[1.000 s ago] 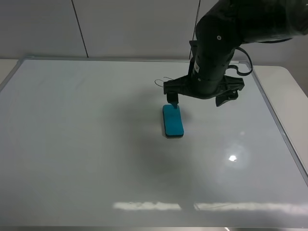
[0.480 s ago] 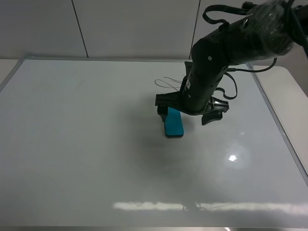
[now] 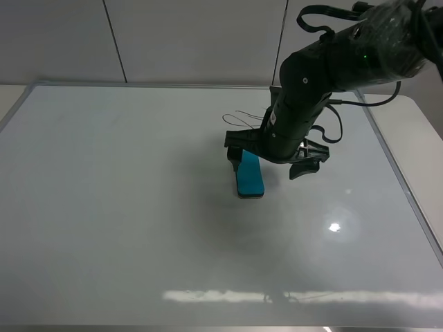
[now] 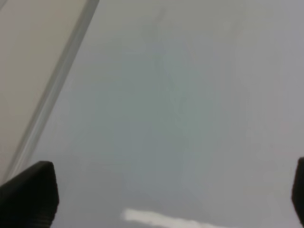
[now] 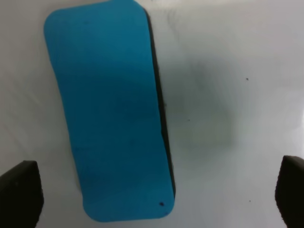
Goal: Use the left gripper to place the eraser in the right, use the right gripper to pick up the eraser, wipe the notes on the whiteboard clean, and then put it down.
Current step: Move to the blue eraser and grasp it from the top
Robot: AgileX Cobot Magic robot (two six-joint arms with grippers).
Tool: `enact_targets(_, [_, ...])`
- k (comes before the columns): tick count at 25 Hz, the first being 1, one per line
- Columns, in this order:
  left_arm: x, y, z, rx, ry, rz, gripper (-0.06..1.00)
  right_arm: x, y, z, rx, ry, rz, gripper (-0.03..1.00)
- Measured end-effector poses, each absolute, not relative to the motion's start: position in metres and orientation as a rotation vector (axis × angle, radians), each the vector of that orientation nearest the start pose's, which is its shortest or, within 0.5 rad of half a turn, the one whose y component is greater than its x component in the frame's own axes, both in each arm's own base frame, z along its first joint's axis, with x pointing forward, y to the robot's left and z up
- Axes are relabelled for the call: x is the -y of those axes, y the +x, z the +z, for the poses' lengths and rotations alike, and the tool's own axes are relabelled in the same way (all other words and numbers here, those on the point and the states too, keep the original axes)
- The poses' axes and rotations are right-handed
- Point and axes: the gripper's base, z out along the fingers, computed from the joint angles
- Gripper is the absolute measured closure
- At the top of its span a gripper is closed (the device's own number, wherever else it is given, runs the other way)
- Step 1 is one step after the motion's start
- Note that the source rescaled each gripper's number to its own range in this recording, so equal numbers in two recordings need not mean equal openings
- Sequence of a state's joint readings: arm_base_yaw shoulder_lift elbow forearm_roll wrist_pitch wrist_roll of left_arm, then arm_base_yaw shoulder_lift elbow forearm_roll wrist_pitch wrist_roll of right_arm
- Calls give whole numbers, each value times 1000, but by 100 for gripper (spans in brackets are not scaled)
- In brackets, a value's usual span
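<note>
The teal eraser (image 3: 249,178) lies flat on the whiteboard (image 3: 104,207), right of the middle. My right gripper (image 3: 270,164) hangs open just over it, one finger (image 3: 235,158) by the eraser's far end and the other finger (image 3: 304,168) well to the right. In the right wrist view the eraser (image 5: 109,109) lies off-centre, nearer one fingertip (image 5: 19,192), and the right gripper (image 5: 154,192) holds nothing. The notes (image 3: 239,115) are a thin black scribble behind the arm. My left gripper (image 4: 164,194) is open over bare whiteboard (image 4: 190,95) near its frame (image 4: 57,80).
The board's silver frame (image 3: 405,187) runs along the right side, with beige table (image 3: 415,124) beyond it. A grey panelled wall (image 3: 173,41) stands behind. Black cables (image 3: 332,131) loop off the right arm. The left arm does not show in the exterior high view.
The right arm came down and shifted a little left and forward over the eraser, then nearly stopped in the last half second. The eraser stayed where it was.
</note>
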State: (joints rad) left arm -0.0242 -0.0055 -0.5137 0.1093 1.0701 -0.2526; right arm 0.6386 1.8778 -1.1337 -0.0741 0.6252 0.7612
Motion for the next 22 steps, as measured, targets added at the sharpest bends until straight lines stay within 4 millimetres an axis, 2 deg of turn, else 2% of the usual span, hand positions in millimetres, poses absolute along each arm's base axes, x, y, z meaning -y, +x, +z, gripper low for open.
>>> enact_targets(5, [-9,-8,281,-2016,-238,-44,-6,-214,295,163,-2874,106,221,0])
enact_targets(9, [-9,-8,281,-2016,-238,-44,-6,-221,309,175,-2866,53,173,1])
enact_targets(12, [-9,-8,281,-2016,-238,-44,-6,-226,317,177,-2881,10,128,1])
enact_targets(16, [-9,-8,281,-2016,-238,-44,-6,-231,326,170,-2901,-52,100,1])
enact_targets(22, [-9,-8,281,-2016,-238,-44,-6,-234,327,153,-2945,-92,74,1])
